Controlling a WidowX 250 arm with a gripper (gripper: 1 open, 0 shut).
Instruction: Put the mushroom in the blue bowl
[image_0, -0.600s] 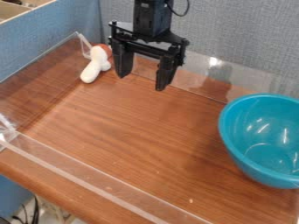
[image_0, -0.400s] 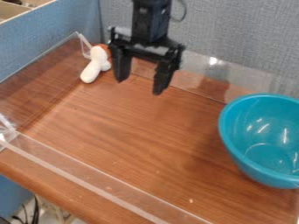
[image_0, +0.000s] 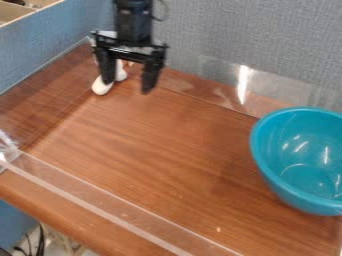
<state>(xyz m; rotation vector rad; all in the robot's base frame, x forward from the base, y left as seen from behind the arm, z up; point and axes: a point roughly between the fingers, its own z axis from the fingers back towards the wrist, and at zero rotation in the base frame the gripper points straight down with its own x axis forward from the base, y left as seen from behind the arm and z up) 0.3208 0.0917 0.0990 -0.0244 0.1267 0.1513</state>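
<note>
The mushroom (image_0: 108, 80) lies on its side at the back left of the wooden table, its cream stem showing and its reddish cap partly hidden behind a finger. My gripper (image_0: 124, 79) hangs open right over it, one finger (image_0: 102, 70) in front of it and the other to its right. The blue bowl (image_0: 303, 158) sits empty at the right edge, far from the gripper.
A clear plastic wall (image_0: 234, 80) runs along the back and a low clear lip (image_0: 80, 205) borders the front and left. A grey fabric panel (image_0: 254, 35) stands behind the table. The wooden table (image_0: 160, 150) stretches between mushroom and bowl.
The gripper has moved left, from the middle of the back edge to above the mushroom, staying open. Mushroom and bowl have not moved.
</note>
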